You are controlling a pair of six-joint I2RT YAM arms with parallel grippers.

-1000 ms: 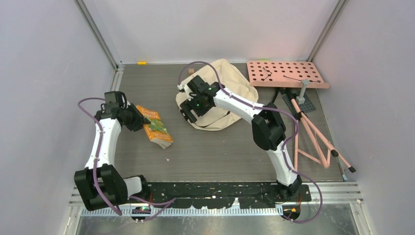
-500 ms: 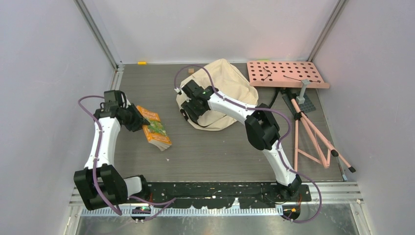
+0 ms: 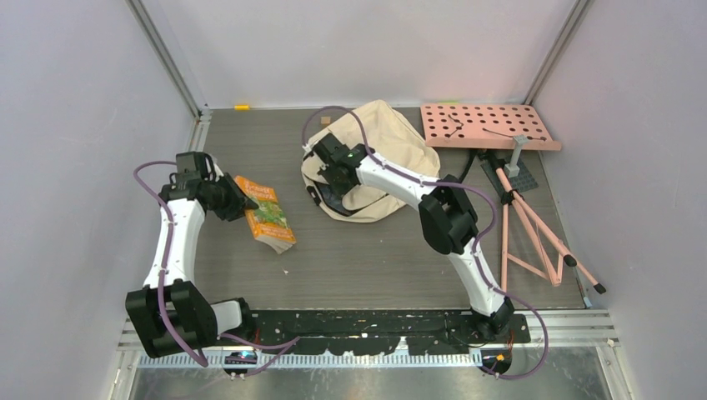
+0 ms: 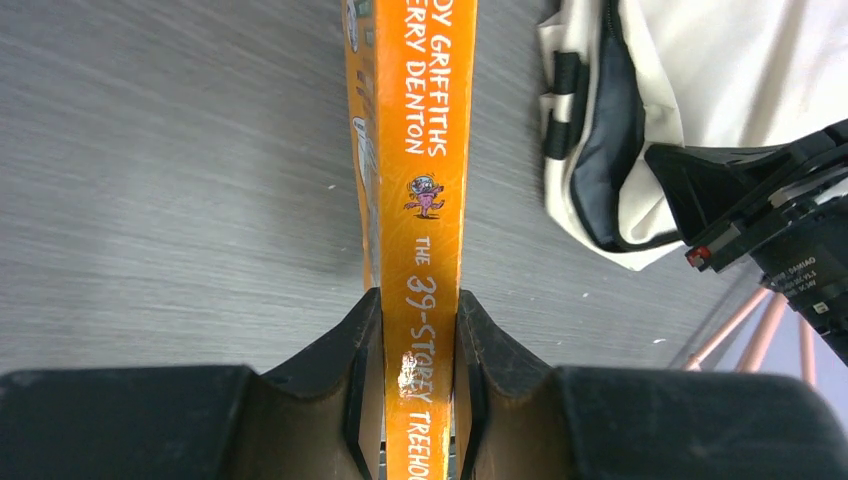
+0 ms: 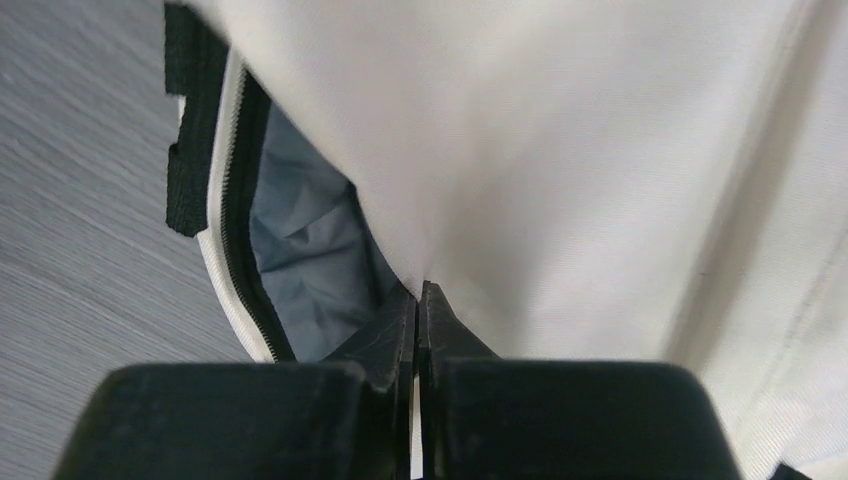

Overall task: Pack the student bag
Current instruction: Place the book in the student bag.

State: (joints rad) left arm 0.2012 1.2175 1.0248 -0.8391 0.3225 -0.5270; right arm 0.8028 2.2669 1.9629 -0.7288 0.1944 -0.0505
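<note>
Top external: within the last second the right gripper (image 3: 329, 177) has gone from wide apart to pinched on the bag (image 3: 392, 137) at the rim nearest the book (image 3: 265, 218). I judge the mouth can now be lifted open.

Left wrist: the left gripper (image 4: 418, 310) clamps the book by its spine. The bag lies ahead and right of those jaws, apart.

Right wrist: the jaws are clenched on cream fabric, with grey lining just left of them.

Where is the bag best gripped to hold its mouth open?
Grip the bag by its top flap edge beside the unzipped mouth, coming from the mouth side: that loose thin fabric lifts off the grey lining. The right gripper pinches there.
</note>
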